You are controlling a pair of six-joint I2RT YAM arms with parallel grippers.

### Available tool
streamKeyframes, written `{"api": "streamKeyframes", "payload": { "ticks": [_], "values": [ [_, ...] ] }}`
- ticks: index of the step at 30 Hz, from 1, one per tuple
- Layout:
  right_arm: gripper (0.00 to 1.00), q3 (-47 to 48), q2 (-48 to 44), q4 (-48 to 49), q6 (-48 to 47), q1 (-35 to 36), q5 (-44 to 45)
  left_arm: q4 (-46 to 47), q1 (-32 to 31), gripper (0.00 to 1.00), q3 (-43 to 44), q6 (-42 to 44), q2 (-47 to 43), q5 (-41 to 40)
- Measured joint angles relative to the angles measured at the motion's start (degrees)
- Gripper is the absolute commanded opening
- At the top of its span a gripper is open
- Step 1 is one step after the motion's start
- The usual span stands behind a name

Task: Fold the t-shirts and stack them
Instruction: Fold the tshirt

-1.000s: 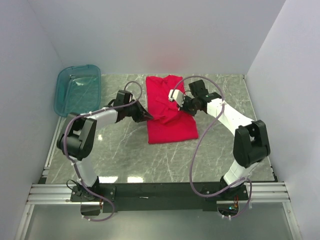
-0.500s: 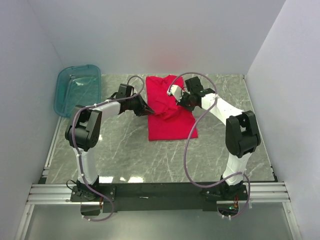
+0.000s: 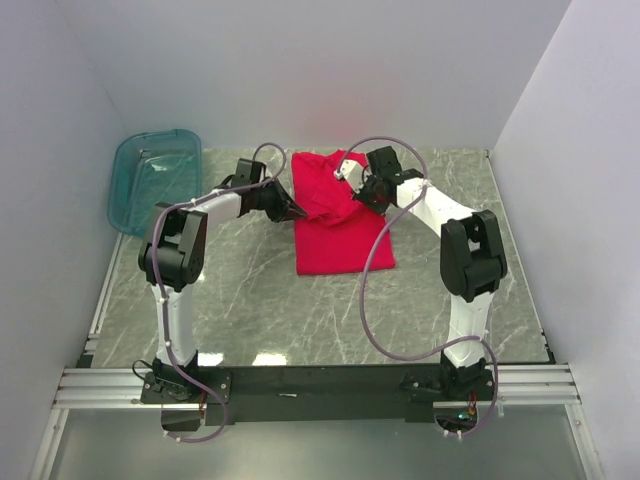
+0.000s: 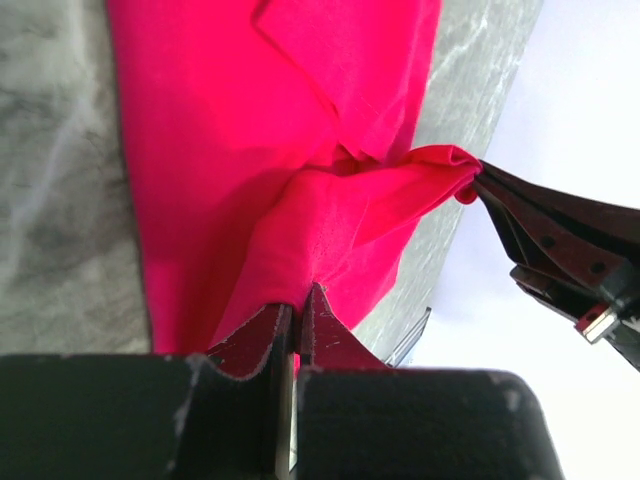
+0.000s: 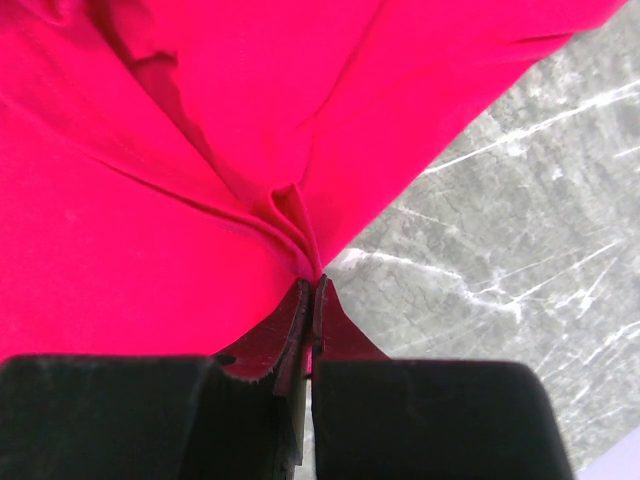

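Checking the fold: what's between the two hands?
A raised ridge of the red t-shirt, pinched by the left hand and right hand, seen in the left wrist view.

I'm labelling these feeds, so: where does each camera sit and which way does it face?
Top external: fixed above and behind the arms, looking down on table, red t-shirt and teal tub; both whole arms show.
Left wrist: on the left arm, looking along the left gripper, shut on the t-shirt; the right gripper shows too.
Right wrist: on the right arm, looking along its shut fingers at t-shirt and table.
Shared: all show the t-shirt.
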Motion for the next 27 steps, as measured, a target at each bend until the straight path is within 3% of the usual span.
{"api": "streamKeyframes", "payload": {
  "ticks": [14,17,18,21,22,23,27],
  "values": [
    [0.00,2.2,2.3,-0.1,1.4,-0.7,1.0,-2.4,0.6,0.03,3.4,0.3,1.9,0.1],
    [0.21,3.0,2.6,-0.1,2.6,-0.7,1.4,-2.8,0.6,0.20,5.4,0.5,3.3,0.3],
    [0.30,3.5,2.9,0.3,3.6,-0.7,2.2,-3.0,0.7,0.32,6.3,0.5,3.9,0.3],
    [0.41,5.3,4.7,2.2,7.9,-0.8,6.6,-3.8,1.0,0.49,7.9,0.7,4.7,-1.4],
    [0.46,6.5,5.8,3.0,10.0,-0.9,8.5,-3.8,1.3,0.50,8.1,0.9,4.6,-2.2],
    [0.60,7.0,6.3,3.5,11.0,-1.1,9.6,-3.7,1.5,0.52,8.4,0.7,4.5,-3.1],
    [0.64,7.2,6.6,5.2,15.1,-2.5,11.7,-3.5,3.1,0.52,8.5,1.5,3.1,-6.9]
  ]
}}
